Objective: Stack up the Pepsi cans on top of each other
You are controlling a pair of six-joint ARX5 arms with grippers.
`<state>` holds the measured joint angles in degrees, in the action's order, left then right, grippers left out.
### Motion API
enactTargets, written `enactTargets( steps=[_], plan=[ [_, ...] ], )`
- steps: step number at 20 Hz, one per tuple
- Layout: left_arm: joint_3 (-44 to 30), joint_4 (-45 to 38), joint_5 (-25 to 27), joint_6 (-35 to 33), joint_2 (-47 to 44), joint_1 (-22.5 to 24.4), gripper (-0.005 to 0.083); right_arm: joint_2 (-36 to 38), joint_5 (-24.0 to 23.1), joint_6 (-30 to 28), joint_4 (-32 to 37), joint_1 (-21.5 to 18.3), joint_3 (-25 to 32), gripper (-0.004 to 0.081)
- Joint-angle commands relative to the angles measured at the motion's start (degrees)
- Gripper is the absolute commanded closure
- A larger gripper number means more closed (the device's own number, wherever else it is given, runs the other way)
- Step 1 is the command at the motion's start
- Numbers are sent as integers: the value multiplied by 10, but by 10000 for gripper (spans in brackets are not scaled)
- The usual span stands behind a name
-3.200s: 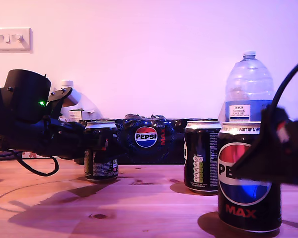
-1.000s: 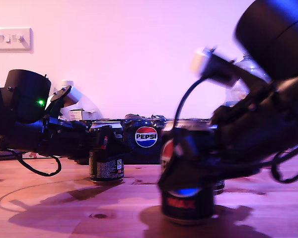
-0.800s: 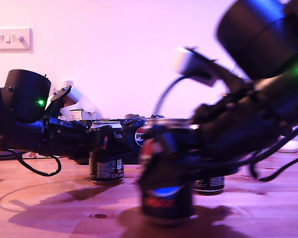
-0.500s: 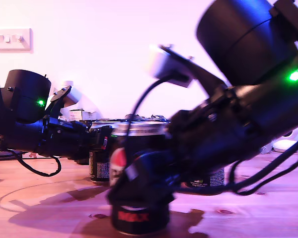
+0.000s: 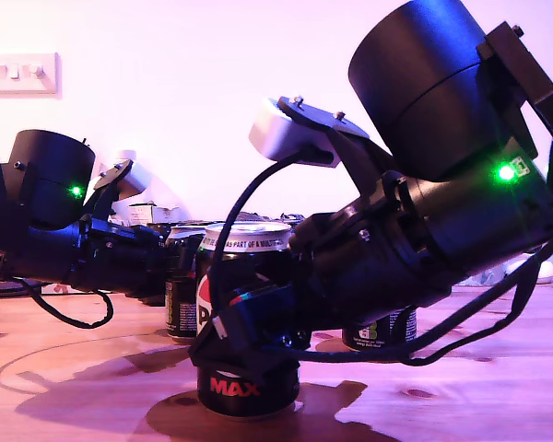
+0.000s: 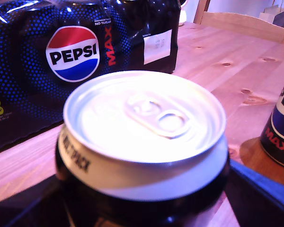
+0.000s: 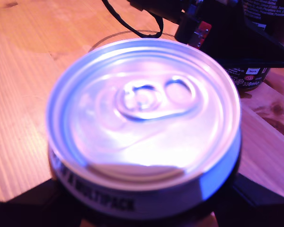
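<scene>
**A:** Exterior view first. What is my second gripper (image 5: 249,339) doing?

**B:** It reaches in from the three o'clock side of the exterior view. Its fingers pinch the front Pepsi can (image 5: 258,262) around the middle. The can is upright at about six o'clock, and its base seems to be on the tabletop (image 5: 74,387). "MAX" shows below the fingers.

**A:** And my first gripper (image 5: 161,267)?

**B:** It comes in from nine o'clock. Its fingers are clamped on the rear Pepsi can (image 5: 179,308), which is upright on the tabletop just behind the front one. A third Pepsi can (image 5: 378,331) shows only its lower part behind the second arm, toward four o'clock. A wall switch (image 5: 20,72) sits at ten o'clock.

**A:** Now the first wrist view.

**B:** The silver top of the rear Pepsi can (image 6: 144,120) fills the middle, with its tab visible. Dark fingers (image 6: 260,198) sit against both of its sides. The Pepsi Max multipack (image 6: 71,52) is close beyond it. The third Pepsi can (image 6: 280,127) stands off to one side, cut by the frame edge.

**A:** And the second wrist view?

**B:** The top of the front Pepsi can (image 7: 142,113) is blurred and very near, with dark fingers (image 7: 260,194) pressed against its flanks. Beyond it are the first gripper's black fingers (image 7: 236,33) around the rear Pepsi can (image 7: 253,75). A black cable (image 7: 128,21) lies on the wood.
</scene>
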<state>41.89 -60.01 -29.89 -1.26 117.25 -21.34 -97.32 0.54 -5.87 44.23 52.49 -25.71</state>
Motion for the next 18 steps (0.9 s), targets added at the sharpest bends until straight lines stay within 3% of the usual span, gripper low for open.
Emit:
enactTargets(
  steps=[1, 8, 13, 18],
  plan=[
    [-4, -2, -1, -2, 4, -3, -11, 0, 5, 18, 14, 0, 1, 247],
    [-3, -2, -1, -2, 4, -3, -11, 3, 6, 37, 6, 0, -1, 249],
    [-4, -2, -1, -2, 4, -3, -11, 20, 10, 60, -152, 0, -61, 248],
    [-3, 0, -1, -3, 4, -3, -11, 20, 10, 58, -195, 0, -84, 240]
  ],
)
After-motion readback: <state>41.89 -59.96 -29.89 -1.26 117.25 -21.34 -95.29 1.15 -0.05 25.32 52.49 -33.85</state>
